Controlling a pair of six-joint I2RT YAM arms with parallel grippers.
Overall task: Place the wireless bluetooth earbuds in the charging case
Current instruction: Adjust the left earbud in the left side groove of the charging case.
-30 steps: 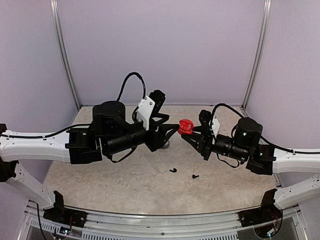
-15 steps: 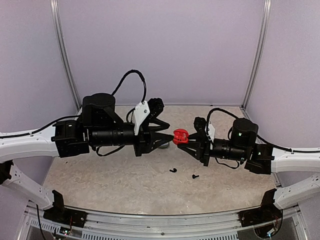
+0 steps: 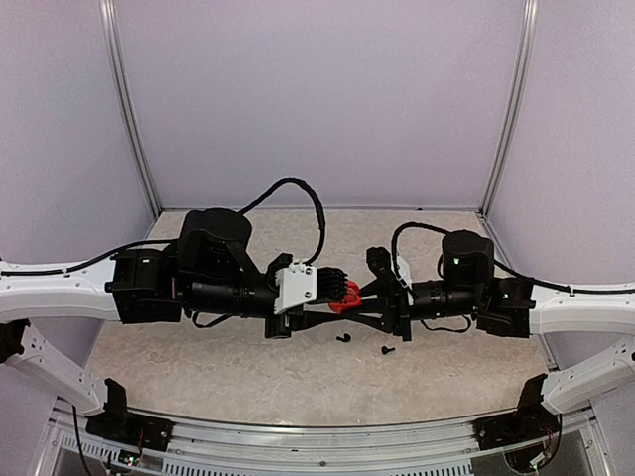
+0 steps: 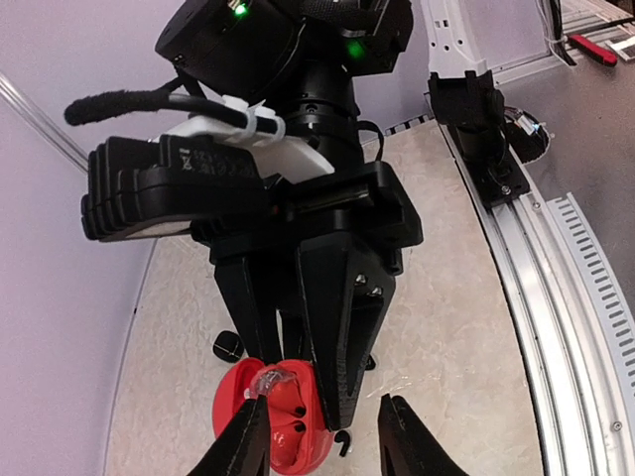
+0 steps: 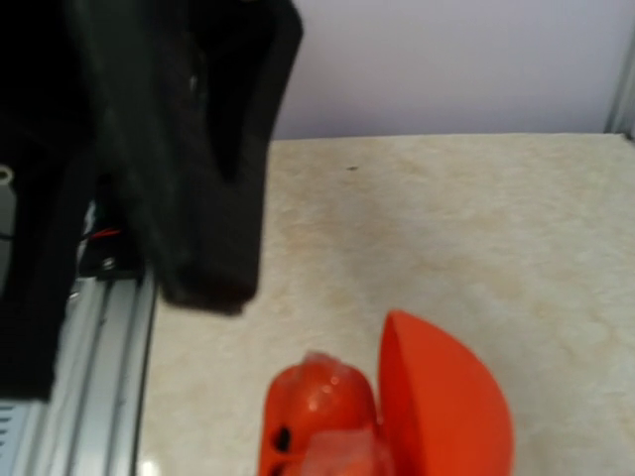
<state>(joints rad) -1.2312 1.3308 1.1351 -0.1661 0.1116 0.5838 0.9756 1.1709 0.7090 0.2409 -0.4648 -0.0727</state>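
My right tool (image 4: 298,389) clamped on open red case (image 5: 442,397), midair | left tool (image 4: 319,426) part-open, empty-looking, at its mouth | black earbuds (image 3: 343,338) on surface (image 3: 248,367) below | risk: my tools bump, case twists loose

charging case (image 3: 344,296) between left gripper (image 4: 322,441) and right gripper (image 3: 359,297) | earbuds (image 3: 343,338) on table (image 3: 198,367) before it

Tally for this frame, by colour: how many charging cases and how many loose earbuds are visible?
Red charging case: 1
Black earbuds, loose: 2
Grey or red earbuds, loose: 0 in view
Total: 3
Whether earbuds sit inside the open case cannot be told for sure.
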